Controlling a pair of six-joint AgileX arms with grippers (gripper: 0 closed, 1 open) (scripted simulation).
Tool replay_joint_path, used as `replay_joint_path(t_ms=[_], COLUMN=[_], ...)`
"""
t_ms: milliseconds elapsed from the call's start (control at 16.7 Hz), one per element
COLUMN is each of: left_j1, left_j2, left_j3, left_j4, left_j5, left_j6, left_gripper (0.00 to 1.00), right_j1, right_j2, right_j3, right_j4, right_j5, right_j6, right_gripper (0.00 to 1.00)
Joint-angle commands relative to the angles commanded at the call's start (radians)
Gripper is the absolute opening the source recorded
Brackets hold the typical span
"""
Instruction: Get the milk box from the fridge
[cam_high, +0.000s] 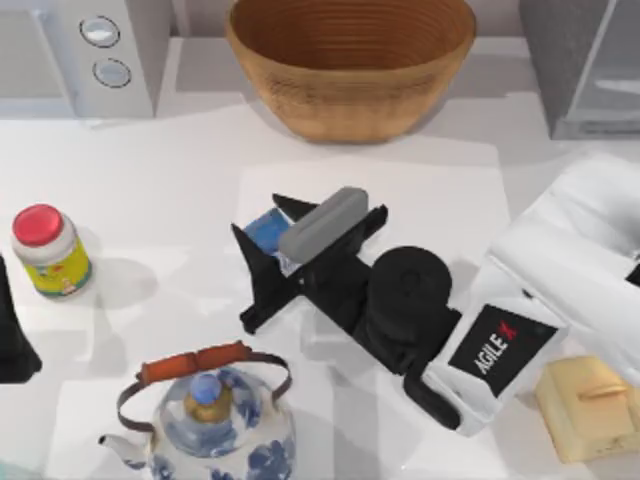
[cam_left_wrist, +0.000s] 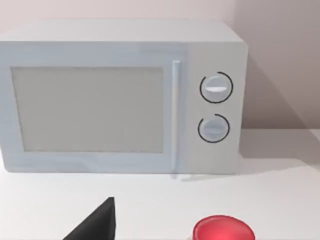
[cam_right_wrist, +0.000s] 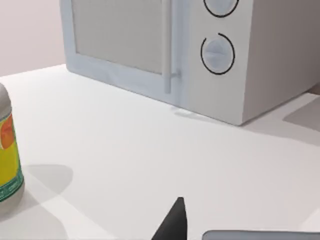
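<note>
- Holding the milk box (cam_high: 305, 228), a small blue-and-white carton with a long grey ridged top, my right tool (cam_high: 285, 250) has its black fingers closed on the carton's sides, over the middle of the white bench (cam_high: 180, 180).
- The carton lies between the two fingers; I cannot tell whether it rests on the bench or hangs just above it.
- The fridge (cam_high: 585, 65), a speckled dark-grey cabinet with a pale glassy door panel, stands at the far right corner of the bench, well apart from the carton.
- I judge the fetching step largely done: the carton is out of the cabinet and in my grip, and what is left is to put it down.
- The next move calls for a free patch of bench. The round woven brown bowl (cam_high: 350, 60) sits behind the tool, the blue-flowered white teapot with a brown handle (cam_high: 210, 420) in front of it, so I would lower straight down and open only once the carton stands steady.
- The red-lidded jar with a yellow label (cam_high: 48, 250) stands near the left edge, in front of the white microwave with two round knobs (cam_high: 80, 50).
- My left tool (cam_high: 12, 330) is parked at the left edge, beside the jar; I cannot tell its state.
- A pale yellow box with a handle (cam_high: 590, 405) sits near my right arm.
</note>
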Motion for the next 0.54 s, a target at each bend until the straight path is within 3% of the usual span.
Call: replay_joint_path(t_ms=[180,540], left_j1=[0.0,0.0], left_j2=[0.0,0.0], left_j3=[0.0,0.0], left_j4=[0.0,0.0], left_j5=[0.0,0.0], left_j6=[0.0,0.0], left_gripper=[1.0,1.0], right_j1=[0.0,0.0], right_j2=[0.0,0.0], right_j3=[0.0,0.0], right_j4=[0.0,0.0], right_j5=[0.0,0.0], right_j6=[0.0,0.0], right_gripper=[0.98,1.0])
